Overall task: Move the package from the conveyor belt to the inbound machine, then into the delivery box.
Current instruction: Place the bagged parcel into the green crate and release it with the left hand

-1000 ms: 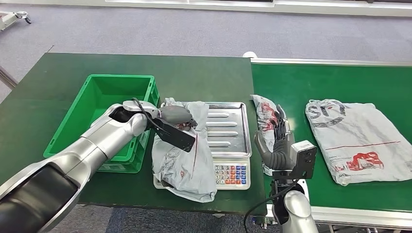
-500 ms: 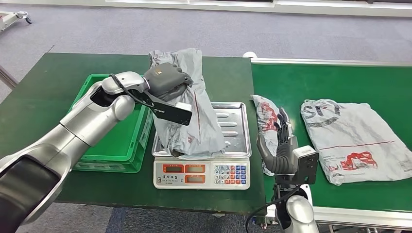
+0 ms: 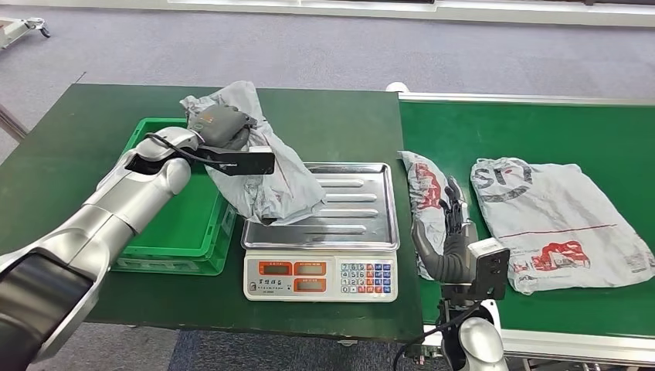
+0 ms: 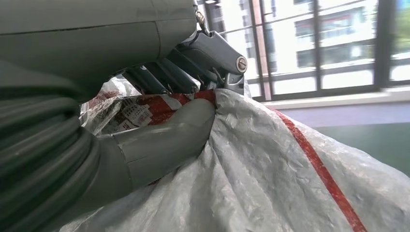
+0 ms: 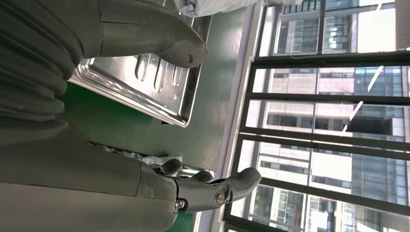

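Grey package [image 3: 266, 174] hangs from left hand [image 3: 220, 127], lower end above scale tray [image 3: 363, 205] beside green bin [image 3: 166, 224]; left wrist view shows thumb [image 4: 159, 140] clamping it, right hand [image 3: 448, 247] empty, fingers extended.

A crumpled grey plastic mailer package [image 3: 263, 166] with red printing hangs lifted, its lower end above the steel tray of the weighing scale [image 3: 340, 232], its top above the green delivery box [image 3: 166, 232]. Two more grey packages [image 3: 556, 220] [image 3: 423, 197] lie flat on the green conveyor belt [image 3: 541, 127].
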Available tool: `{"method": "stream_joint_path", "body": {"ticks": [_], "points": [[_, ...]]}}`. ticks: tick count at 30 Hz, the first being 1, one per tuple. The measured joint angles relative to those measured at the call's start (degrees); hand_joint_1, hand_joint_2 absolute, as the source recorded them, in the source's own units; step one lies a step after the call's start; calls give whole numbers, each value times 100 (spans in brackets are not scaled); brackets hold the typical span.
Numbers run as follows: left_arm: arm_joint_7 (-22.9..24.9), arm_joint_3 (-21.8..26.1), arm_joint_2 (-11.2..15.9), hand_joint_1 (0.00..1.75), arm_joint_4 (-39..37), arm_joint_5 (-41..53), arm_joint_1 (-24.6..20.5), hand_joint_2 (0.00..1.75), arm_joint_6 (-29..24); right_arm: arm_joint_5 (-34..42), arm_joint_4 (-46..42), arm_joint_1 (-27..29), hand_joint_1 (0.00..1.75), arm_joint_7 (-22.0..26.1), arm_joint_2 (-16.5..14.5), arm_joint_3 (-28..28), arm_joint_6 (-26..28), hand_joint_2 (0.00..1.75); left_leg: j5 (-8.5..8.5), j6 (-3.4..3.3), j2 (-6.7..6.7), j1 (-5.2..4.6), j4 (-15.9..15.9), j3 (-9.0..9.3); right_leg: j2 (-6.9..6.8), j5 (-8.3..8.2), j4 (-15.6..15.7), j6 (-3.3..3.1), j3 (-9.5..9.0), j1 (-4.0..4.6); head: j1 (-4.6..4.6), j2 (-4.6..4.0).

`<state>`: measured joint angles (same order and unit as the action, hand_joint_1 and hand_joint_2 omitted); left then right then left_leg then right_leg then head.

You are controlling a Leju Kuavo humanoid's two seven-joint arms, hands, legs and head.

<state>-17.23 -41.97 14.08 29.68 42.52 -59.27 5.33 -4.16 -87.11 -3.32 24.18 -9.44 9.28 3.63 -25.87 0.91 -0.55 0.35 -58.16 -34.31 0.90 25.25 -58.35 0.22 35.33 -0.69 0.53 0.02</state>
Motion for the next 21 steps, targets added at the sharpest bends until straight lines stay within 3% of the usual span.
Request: {"method": "stream_joint_path", "body": {"ticks": [8, 21], "points": [[181, 426, 101, 175, -480, 44, 150, 175, -242, -4, -27, 69, 0, -1, 0, -8, -5, 175, 0, 0, -1, 0, 0, -3, 0, 1, 0, -2, 3, 1, 1, 0], [346, 902, 198, 175, -592, 257, 234, 175, -301, 21, -27, 39, 0, 4, 0, -8, -63, 175, 0, 0, -1, 0, 0, -4, -2, 1, 0, -2, 3, 1, 0, 0]]}}
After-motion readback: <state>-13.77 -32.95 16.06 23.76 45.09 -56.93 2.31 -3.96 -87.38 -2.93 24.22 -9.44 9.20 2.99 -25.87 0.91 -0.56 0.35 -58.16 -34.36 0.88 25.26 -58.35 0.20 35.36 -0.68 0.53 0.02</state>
